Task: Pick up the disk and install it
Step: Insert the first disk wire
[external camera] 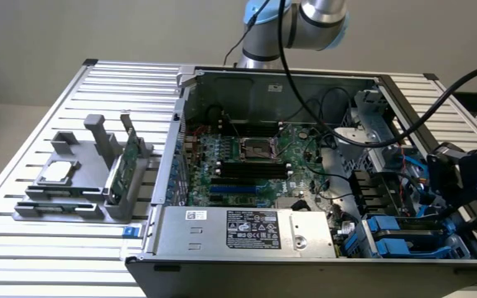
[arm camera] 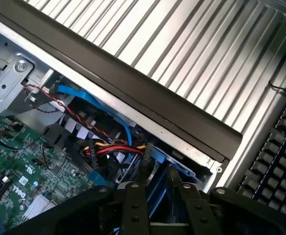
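As the black gripper (arm camera: 158, 188) is positioned over the drive bay in a corner of the open black-and-silver computer case (external camera: 263, 87), the task is judged to be in its installation stage. The disk (external camera: 411, 234), a flat silver-grey metal hard drive with blue plastic rails along its edges, is taken to be the blue-railed unit in that bay, at the exterior view's lower right, just below the gripper. It is well apart from the grey plastic holding fixture (external camera: 97, 133) on the slatted aluminium table (external camera: 23, 261), so the pick-up step is judged complete. Whether the gripper is clamped on the disk or released from it cannot be told; blue plastic is seen at the gripper in the wrist view, but contact is not resolved. Full seating of the disk is likewise not confirmed, and the installation is treated as unfinished.

The bay is crowded. A flat blue data cable (arm camera: 99, 105) and a bundle of red, yellow and black wires (arm camera: 114, 146) are routed just beside the gripper, and snagging is considered the main risk. The dark side wall (arm camera: 147, 93) of the case is close in front. The green motherboard (external camera: 247, 155) and the silver box-shaped power supply (external camera: 247, 230) are situated beside the bay. A small square silver processor chip (external camera: 60, 172) and a thin green circuit card (external camera: 122, 166) are held on the fixture; neither is involved. A black keyboard (arm camera: 279, 161) is placed outside the case.
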